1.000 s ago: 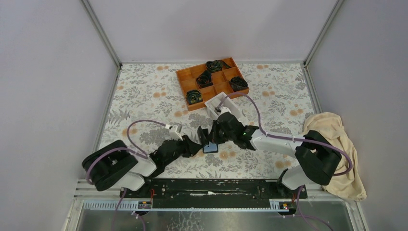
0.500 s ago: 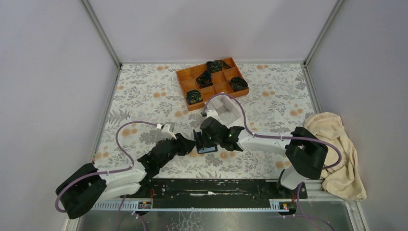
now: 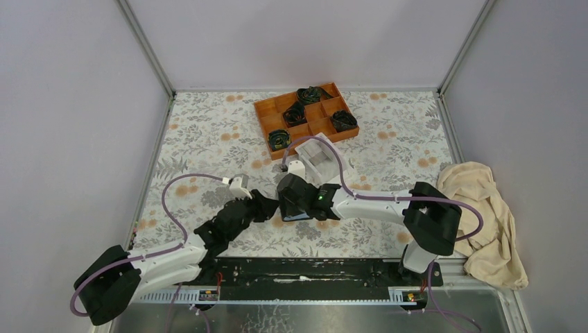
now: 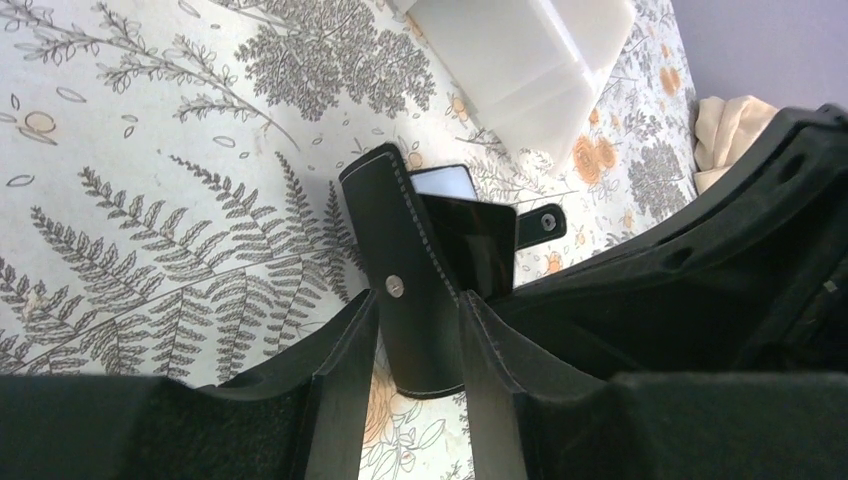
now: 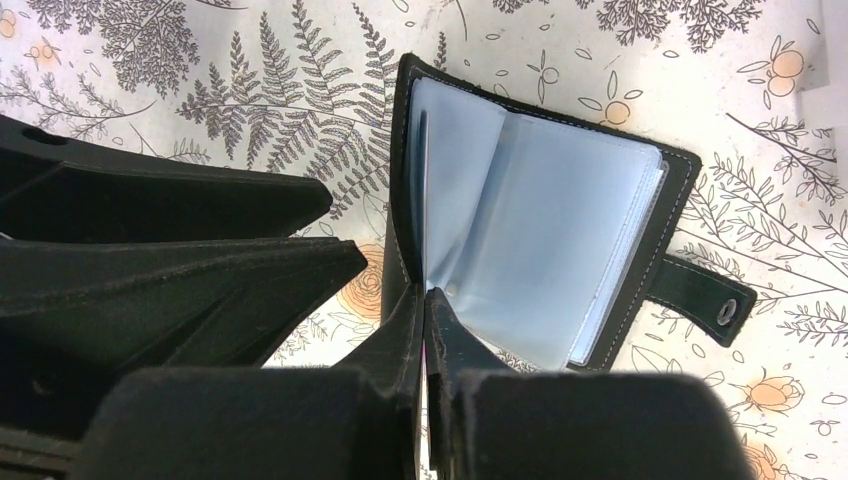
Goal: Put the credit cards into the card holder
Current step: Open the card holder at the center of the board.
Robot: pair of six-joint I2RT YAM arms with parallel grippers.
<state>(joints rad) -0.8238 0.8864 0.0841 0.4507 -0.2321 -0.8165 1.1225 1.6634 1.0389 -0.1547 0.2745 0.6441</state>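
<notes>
Starting at the right gripper (image 5: 425,305): its fingers are pressed fully together, with the tips at the spine fold of the card holder (image 5: 545,235), among the bluish inner pockets. A thin pale sliver shows between the fingers. It may be a card held edge-on, but this cannot be confirmed. The left gripper (image 4: 418,310) is partly open and empty, just short of the holder's black front cover, which stands upright so the leaves of pockets lie open. The holder rests on the floral table (image 3: 208,132) between the two arms, towards the near edge, with its clasp strap lying unfastened to one side. Just beyond it stands the white box (image 3: 320,154), then the orange tray (image 3: 305,114). A beige cloth (image 3: 485,208) lies at the right edge. Assessment: the holder is opened, but not yet steadied by the left gripper. The visible pockets look empty, and no credit cards are seen seated in them. Insertion is judged still outstanding.
</notes>
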